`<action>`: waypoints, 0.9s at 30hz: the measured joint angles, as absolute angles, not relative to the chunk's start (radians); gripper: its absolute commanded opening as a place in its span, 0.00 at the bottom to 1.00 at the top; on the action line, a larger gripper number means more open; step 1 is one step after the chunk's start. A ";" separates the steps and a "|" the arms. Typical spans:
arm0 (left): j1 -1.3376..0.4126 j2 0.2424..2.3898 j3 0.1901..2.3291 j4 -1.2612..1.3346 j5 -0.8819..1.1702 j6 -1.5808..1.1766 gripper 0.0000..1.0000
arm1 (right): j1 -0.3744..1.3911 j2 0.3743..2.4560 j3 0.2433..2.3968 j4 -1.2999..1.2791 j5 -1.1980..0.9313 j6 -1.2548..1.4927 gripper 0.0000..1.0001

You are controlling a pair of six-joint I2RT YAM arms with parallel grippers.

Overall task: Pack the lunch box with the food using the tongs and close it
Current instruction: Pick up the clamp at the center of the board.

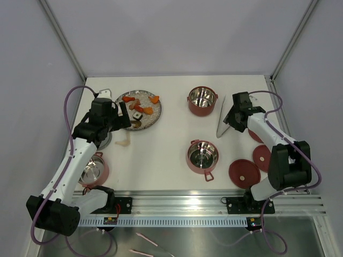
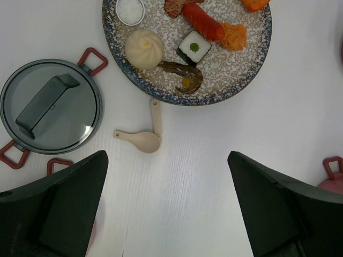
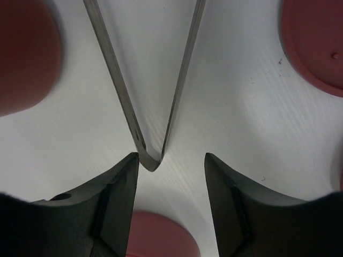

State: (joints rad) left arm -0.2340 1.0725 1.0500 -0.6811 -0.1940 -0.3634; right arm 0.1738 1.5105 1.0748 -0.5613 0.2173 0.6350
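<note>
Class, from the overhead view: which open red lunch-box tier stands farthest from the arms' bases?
The tier level with the speckled plate, just left of the open ends of the tongs; the other tiers all sit nearer the bases.

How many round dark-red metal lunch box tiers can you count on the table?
3 round dark-red metal tiers: one far centre, one nearer centre, one near left. More may be hidden.

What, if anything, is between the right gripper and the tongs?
Nothing visible. The right gripper straddles the bent end of the tongs on the table, jaws apart. A red lid lies off to one side, clear of the grasp.
</note>
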 measured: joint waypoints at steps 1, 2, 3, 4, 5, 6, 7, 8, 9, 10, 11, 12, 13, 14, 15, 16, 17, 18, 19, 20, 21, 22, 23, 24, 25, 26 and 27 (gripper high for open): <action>-0.234 1.076 1.052 -0.683 -0.193 -0.362 0.99 | 0.173 1.535 1.085 -0.559 0.217 0.638 0.60; -0.234 1.081 1.053 -0.683 -0.193 -0.361 0.99 | 0.170 1.561 1.094 -0.557 0.216 0.640 0.60; -0.234 1.085 1.055 -0.684 -0.190 -0.361 0.99 | 0.168 1.586 1.102 -0.555 0.215 0.641 0.61; -0.234 1.091 1.055 -0.684 -0.187 -0.361 0.99 | 0.165 1.609 1.108 -0.551 0.214 0.641 0.61; -0.234 1.096 1.055 -0.684 -0.183 -0.362 0.99 | 0.159 1.632 1.113 -0.546 0.212 0.641 0.62; -0.234 1.103 1.055 -0.684 -0.175 -0.362 0.99 | 0.153 1.649 1.118 -0.546 0.206 0.642 0.62; -0.234 1.109 1.055 -0.683 -0.164 -0.363 0.99 | 0.146 1.673 1.126 -0.545 0.199 0.643 0.62; -0.234 1.115 1.055 -0.682 -0.155 -0.363 0.99 | 0.139 1.695 1.134 -0.543 0.196 0.644 0.62; -0.234 1.119 1.056 -0.683 -0.147 -0.364 0.99 | 0.134 1.718 1.142 -0.543 0.195 0.645 0.62; -0.234 1.123 1.059 -0.683 -0.137 -0.366 0.99 | 0.130 1.738 1.150 -0.542 0.192 0.647 0.61; -0.234 1.127 1.063 -0.682 -0.130 -0.366 0.99 | 0.127 1.756 1.156 -0.539 0.192 0.649 0.60; -0.234 1.129 1.066 -0.682 -0.125 -0.366 0.99 | 0.125 1.773 1.159 -0.534 0.191 0.650 0.59; -0.234 1.130 1.068 -0.680 -0.118 -0.366 0.99 | 0.123 1.789 1.162 -0.527 0.191 0.652 0.51; -0.234 1.130 1.070 -0.680 -0.113 -0.366 0.99 | 0.121 1.802 1.163 -0.519 0.189 0.651 0.46; -0.234 1.131 1.073 -0.680 -0.109 -0.366 0.99 | 0.121 1.814 1.165 -0.514 0.189 0.654 0.42; -0.234 1.131 1.075 -0.682 -0.107 -0.365 0.99 | 0.120 1.826 1.168 -0.510 0.188 0.654 0.29; -0.234 1.132 1.078 -0.685 -0.106 -0.365 0.99 | 0.120 1.836 1.172 -0.509 0.188 0.654 0.23; -0.234 1.133 1.079 -0.685 -0.105 -0.365 0.99 | 0.120 1.842 1.176 -0.506 0.188 0.654 0.17; -0.234 1.133 1.079 -0.688 -0.105 -0.364 0.99 | 0.120 1.848 1.181 -0.506 0.189 0.655 0.10; -0.234 1.133 1.079 -0.691 -0.106 -0.363 0.99 | 0.119 1.850 1.184 -0.506 0.191 0.656 0.01; -0.234 1.133 1.079 -0.691 -0.106 -0.363 0.99 | 0.119 1.848 1.184 -0.505 0.193 0.654 0.00; -0.234 1.132 1.079 -0.693 -0.107 -0.362 0.99 | 0.119 1.843 1.184 -0.505 0.193 0.659 0.00; -0.234 1.132 1.079 -0.694 -0.108 -0.362 0.99 | 0.120 1.832 1.179 -0.498 0.193 0.660 0.00; -0.234 1.132 1.079 -0.695 -0.108 -0.361 0.99 | 0.120 1.812 1.170 -0.496 0.195 0.660 0.00; -0.234 1.132 1.079 -0.696 -0.109 -0.358 0.99 | 0.120 1.790 1.161 -0.500 0.199 0.660 0.00; -0.234 1.132 1.079 -0.698 -0.109 -0.357 0.99 | 0.120 1.756 1.150 -0.507 0.204 0.661 0.00; -0.234 1.132 1.079 -0.701 -0.110 -0.353 0.99 | 0.120 1.717 1.141 -0.518 0.212 0.660 0.00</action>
